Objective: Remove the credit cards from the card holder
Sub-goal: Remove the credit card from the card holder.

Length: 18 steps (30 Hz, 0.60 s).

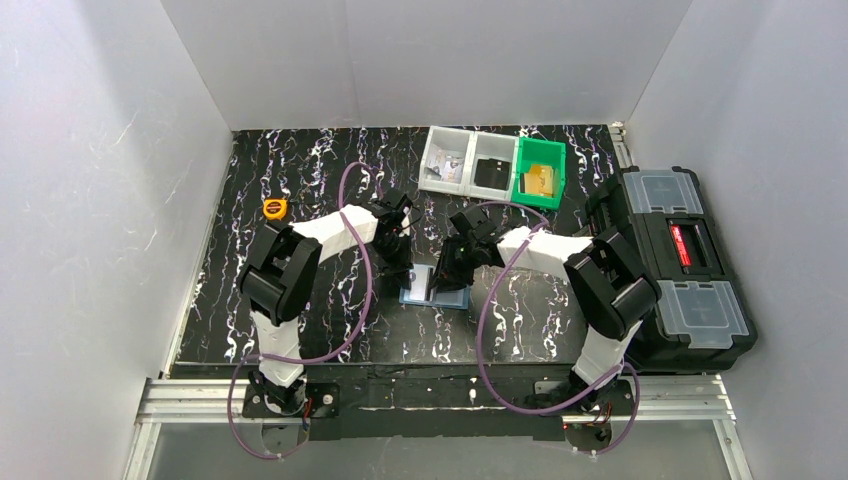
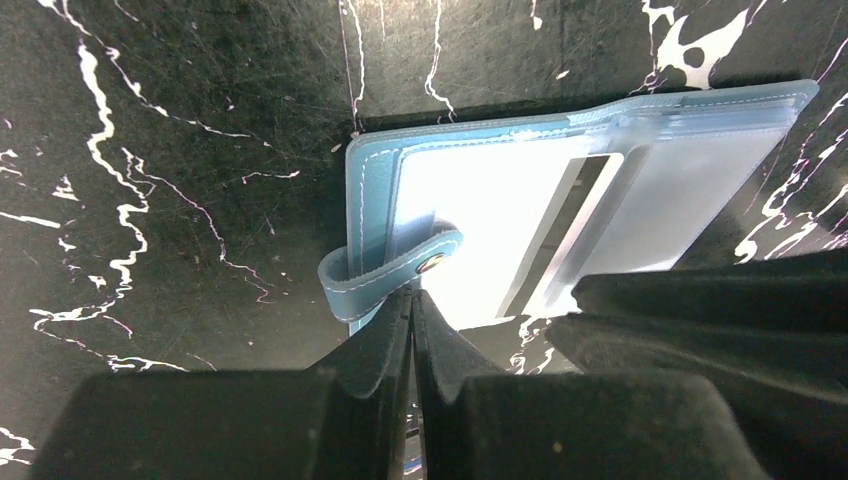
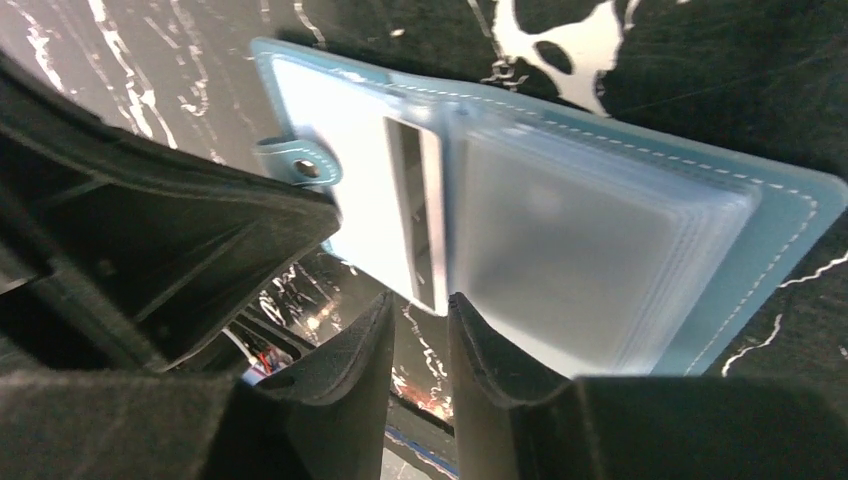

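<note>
The card holder (image 1: 437,287) lies open and flat on the black table (image 1: 300,180), which has a white marble pattern. It is near the middle of the table, between the two grippers. In the top view its long axis goes from left to right, with a small tilt. The end with the closing strap (image 2: 385,278) points to the left arm, and the end with the pockets points to the right arm.

The cover is dusty-blue, looks like soft leather, and has a pale line of stitching along the edge. The inside is a paler, shiny grey-blue that reflects the light strongly. The strap is a short rounded tongue that curls upward, with a small metal snap (image 2: 431,264) on it. On the right half there is a stack of clear, slightly milky plastic sleeves (image 3: 570,260), rectangular with rounded corners. Beside the stack a pale card has a long dark stripe (image 3: 405,200).

The left gripper (image 2: 412,300) has its fingers pressed together, with only a thin line between them, at the near edge of the holder just below the strap. I cannot tell if it pinches something. The right gripper (image 3: 418,315) has its jaws a little apart, and the near edge of the pale card is at the mouth of the gap. I cannot tell if it is held.
</note>
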Tool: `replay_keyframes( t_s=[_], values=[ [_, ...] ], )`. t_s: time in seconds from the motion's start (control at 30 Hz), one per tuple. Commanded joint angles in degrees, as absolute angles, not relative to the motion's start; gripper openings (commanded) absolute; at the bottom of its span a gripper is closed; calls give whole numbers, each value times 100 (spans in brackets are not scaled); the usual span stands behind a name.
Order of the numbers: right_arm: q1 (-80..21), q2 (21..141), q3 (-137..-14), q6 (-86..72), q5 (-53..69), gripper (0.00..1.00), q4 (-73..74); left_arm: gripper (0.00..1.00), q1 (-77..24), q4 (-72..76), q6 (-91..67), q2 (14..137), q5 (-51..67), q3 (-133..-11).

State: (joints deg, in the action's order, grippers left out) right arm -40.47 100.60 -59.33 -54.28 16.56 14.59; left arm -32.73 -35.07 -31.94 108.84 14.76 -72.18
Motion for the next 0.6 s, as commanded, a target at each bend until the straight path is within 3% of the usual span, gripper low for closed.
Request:
replay_keyframes(
  t_s=[0.0,0.33,0.57],
  values=[
    [-3984,10192,-5795,-5454,1710,34,1239,1,-3300,-3533,-3183,10971,1259,-6985],
    [-3955,10431,-5639,-5519,1677,39,1026,0,-3413,-3492,-3276,11114,1305,-6779],
    [-3955,10441,-5510,-5560,1738,35,879,0,-3480,-3439,-3320,11183,1360,-6747]
  ],
)
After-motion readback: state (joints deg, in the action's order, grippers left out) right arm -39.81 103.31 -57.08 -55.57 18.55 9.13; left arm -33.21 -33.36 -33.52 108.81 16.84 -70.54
